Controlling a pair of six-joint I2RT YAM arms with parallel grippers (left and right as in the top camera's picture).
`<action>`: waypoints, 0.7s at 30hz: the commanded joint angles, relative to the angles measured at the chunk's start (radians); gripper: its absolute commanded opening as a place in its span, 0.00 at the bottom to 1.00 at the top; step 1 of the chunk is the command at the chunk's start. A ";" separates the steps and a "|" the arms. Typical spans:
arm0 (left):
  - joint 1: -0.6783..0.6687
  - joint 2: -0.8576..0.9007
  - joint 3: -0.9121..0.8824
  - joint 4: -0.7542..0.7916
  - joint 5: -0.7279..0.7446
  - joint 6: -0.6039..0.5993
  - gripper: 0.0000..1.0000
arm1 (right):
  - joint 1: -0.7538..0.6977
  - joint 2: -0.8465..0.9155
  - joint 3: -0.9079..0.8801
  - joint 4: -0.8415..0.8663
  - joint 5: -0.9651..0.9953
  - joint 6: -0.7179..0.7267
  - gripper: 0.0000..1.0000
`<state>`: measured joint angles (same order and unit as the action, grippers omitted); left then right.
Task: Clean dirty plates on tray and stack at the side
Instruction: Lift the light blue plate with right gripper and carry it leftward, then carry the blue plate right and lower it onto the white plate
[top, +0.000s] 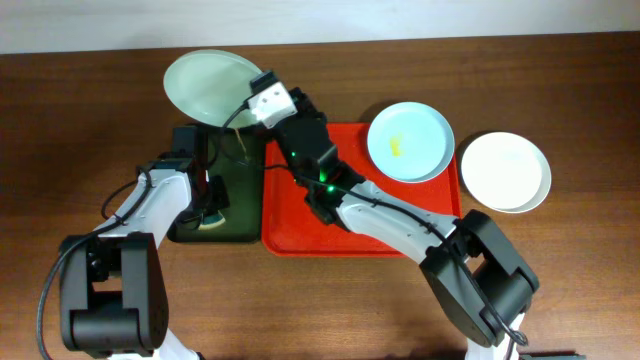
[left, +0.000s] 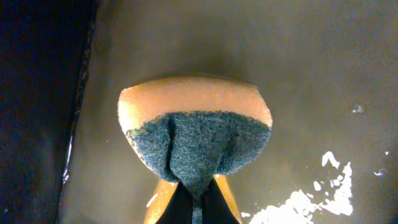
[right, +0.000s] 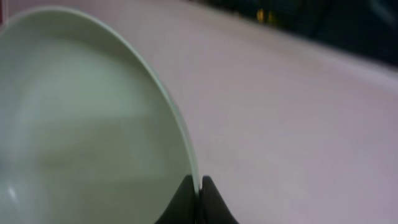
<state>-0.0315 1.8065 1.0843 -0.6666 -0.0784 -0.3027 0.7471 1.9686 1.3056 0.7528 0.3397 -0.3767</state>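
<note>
Left hand (top: 212, 195): narrow, clamped on a sponge (left: 196, 124). The foam bulges out either side of the fingers, so the grip is firm enough for scrubbing.
Sponge: orange foam with the green scouring face towards the wrist camera, held low over the wet floor of the green tray (top: 240, 190). It probably waits there so that drips fall in that tray and not on the bench (top: 80, 120).
White flecks (left: 311, 199): on the tray floor beside the sponge. Whether they are suds or glare I cannot tell.
Mint plate (top: 205, 85): off the red tray, over the bench just beyond the green tray's far end. It hangs above the bench. No smear shows on it.
Right hand (top: 262, 88): reaches across the red tray (top: 300, 235) and pinches the mint plate's rim. The wrist view shows the fingers closed edge-on over the lip. An edge hold keeps the plate's face free for the sponge.
Blue plate (top: 410, 140): on the red tray's far right corner with a yellow smear (top: 397, 146) in it, so by my judgement it is not yet cleaned.
White plate (top: 505, 172): on the bench just right of the red tray, with no marks showing. This is likely where the stack begins.
</note>
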 joint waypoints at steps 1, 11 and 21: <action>-0.005 0.010 -0.005 0.001 0.011 0.008 0.00 | 0.033 0.002 0.016 0.082 0.014 -0.274 0.04; -0.005 0.010 -0.005 0.000 0.011 0.008 0.00 | 0.037 0.002 0.016 0.160 0.017 -0.370 0.04; -0.005 0.010 -0.005 0.000 0.011 0.008 0.00 | -0.089 0.002 0.016 -0.312 -0.013 0.543 0.04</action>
<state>-0.0315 1.8065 1.0843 -0.6670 -0.0784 -0.3027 0.7086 1.9694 1.3117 0.5018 0.3546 -0.1677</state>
